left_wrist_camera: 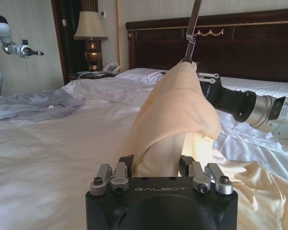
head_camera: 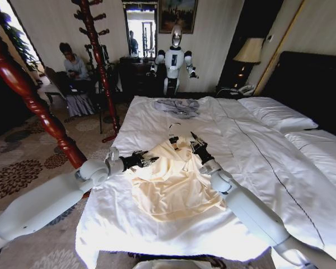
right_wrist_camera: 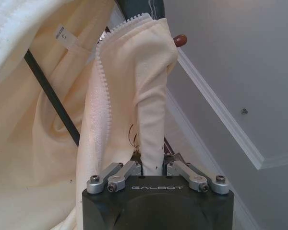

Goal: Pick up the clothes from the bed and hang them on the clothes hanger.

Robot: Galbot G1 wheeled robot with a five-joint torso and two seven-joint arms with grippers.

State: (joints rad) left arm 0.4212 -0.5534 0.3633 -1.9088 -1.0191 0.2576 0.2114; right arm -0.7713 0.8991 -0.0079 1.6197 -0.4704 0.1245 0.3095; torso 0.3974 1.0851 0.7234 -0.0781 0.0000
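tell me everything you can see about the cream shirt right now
The cream shirt is soft, slightly shiny pale-yellow fabric with a scalloped trim edge and a small white tag. Most of it lies crumpled on the bed, near the foot. Its upper part is lifted, pinched by the right gripper, with a thin dark hanger inside it.
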